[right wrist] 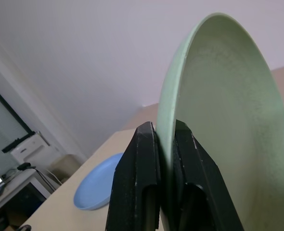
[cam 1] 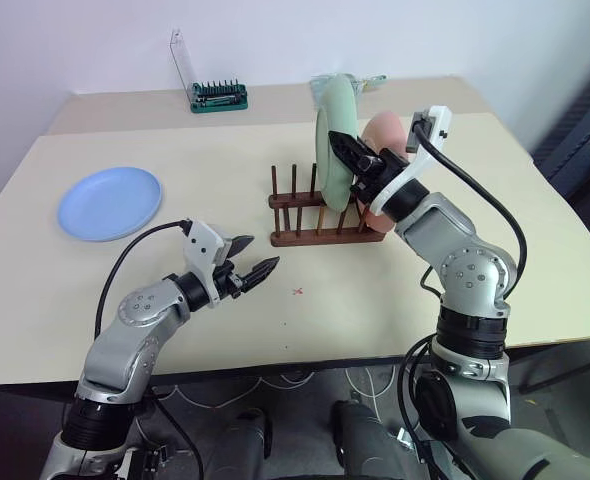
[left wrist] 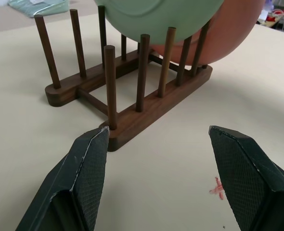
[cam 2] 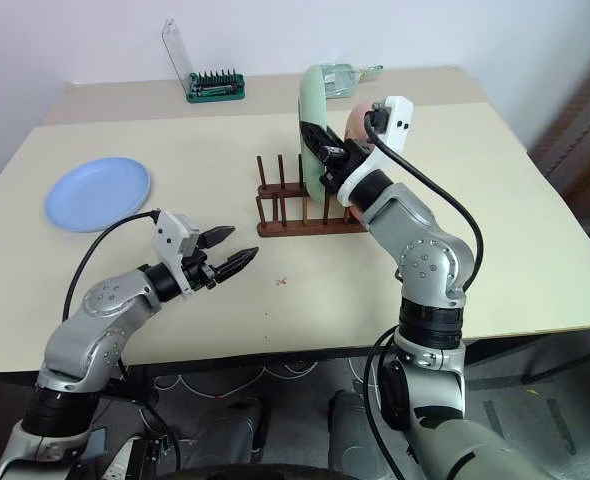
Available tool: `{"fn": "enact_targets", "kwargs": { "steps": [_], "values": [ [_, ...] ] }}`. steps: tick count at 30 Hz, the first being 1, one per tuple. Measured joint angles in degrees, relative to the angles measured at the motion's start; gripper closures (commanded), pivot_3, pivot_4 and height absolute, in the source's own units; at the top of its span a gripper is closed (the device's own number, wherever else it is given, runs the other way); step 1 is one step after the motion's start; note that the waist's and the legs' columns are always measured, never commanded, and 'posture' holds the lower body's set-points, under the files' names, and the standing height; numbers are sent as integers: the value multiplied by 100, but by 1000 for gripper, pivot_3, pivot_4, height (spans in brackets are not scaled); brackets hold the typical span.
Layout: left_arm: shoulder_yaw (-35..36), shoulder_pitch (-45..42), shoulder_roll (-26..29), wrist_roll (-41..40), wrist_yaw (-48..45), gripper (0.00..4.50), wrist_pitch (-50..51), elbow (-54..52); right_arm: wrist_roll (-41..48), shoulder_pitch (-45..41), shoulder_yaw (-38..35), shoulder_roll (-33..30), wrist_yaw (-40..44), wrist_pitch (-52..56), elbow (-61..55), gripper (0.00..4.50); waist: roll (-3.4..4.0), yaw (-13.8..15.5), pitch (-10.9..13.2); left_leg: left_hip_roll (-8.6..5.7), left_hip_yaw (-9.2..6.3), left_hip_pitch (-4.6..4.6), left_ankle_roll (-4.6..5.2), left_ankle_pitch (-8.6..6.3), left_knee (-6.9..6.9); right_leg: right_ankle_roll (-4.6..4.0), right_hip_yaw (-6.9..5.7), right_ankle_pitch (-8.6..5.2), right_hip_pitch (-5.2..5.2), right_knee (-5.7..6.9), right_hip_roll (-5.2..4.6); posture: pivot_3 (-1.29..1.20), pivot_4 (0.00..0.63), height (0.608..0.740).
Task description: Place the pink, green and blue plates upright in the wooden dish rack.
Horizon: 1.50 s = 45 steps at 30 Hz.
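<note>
The wooden dish rack [cam 1: 315, 237] stands mid-table. Above its pegs the green plate [cam 1: 332, 120] is held upright, and my right gripper [cam 1: 337, 142] is shut on its near side rim, with one black finger on each face in the right wrist view [right wrist: 164, 126]. Just to the right of the green plate, the pink plate [cam 1: 383, 130] stands upright at the rack's right end, partly hidden by my right arm. The blue plate [cam 1: 109, 202] lies flat at the table's far left. My left gripper [cam 1: 260, 255] hovers open and empty just left of the rack's near rail [left wrist: 147, 115].
A green tray of screwdriver bits [cam 1: 218, 96] with a raised clear lid sits at the back of the table. A pale green bundle [cam 1: 360, 80] lies behind the plates. A small red mark [cam 1: 298, 291] is on the table in front of the rack.
</note>
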Motion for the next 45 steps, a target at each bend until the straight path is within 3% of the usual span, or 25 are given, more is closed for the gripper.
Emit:
{"fn": "enact_targets", "kwargs": {
  "steps": [6, 16, 21, 25, 30, 34, 41, 45],
  "values": [
    [7, 2, -1, 1, 23, 1096, 11, -105, 30, -12, 31, -22, -92, 16, 63, 442, 0, 4, 0, 0, 0, 0, 0, 0, 0, 0, 0, 0, 0, 0, 0, 0, 150, 740],
    [10, 2, -10, 3, 44, 1096, 38, -107, -597, -174, 531, -546, 144, -290, 61, 442, 1, 3, 1, -1, 1, 0, 0, 0, 0, 1, 0, 0, 0, -2, 0, 0, 150, 740],
    [51, 1, -45, 23, 70, 1096, -1, -57, -1572, -460, 1151, -1409, 682, -875, 61, 442, 4, 8, 2, -1, 3, -1, 1, 0, 1, 1, -1, -1, 1, -5, 0, 0, 150, 740],
    [148, 1, -104, 6, 147, 20, -2, 61, -2020, -628, 1451, -1625, 1126, -1341, 46, 364, 3, -8, 2, 1, 2, 0, 2, -1, 0, 2, -1, -1, 1, -5, 0, 0, 150, 740],
    [463, -27, -322, -68, 329, 20, -54, 127, -2603, -645, 1892, -1720, 1565, -1883, 56, 364, 3, 16, 2, -1, 3, -2, 2, -1, 2, 2, -1, 0, 2, -8, -2, 0, 150, 740],
    [1156, -733, -581, 314, 1569, 20, -226, 922, -3011, -890, 2312, -1763, 2039, -2466, 50, 364, -3, 27, 0, 0, -1, 0, 1, -1, 4, 2, -5, 0, 4, -8, 1, 0, 150, 740],
    [3223, -2201, -697, 431, 4402, 20, 421, 2417, -3463, -860, 2610, -1628, 2320, -2925, 222, 364, -9, 12, -2, -2, -3, -2, 0, 0, 6, 5, -5, 1, 4, -12, -2, 0, 150, 740],
    [3830, -2313, -711, 246, 4990, 20, 826, 2767, -3573, -839, 2622, -1557, 2375, -3011, 300, 364, -12, 23, -1, -3, -4, -3, -2, 1, 7, 5, -6, 1, 4, -10, -2, 0, 150, 740]
  ]
}}
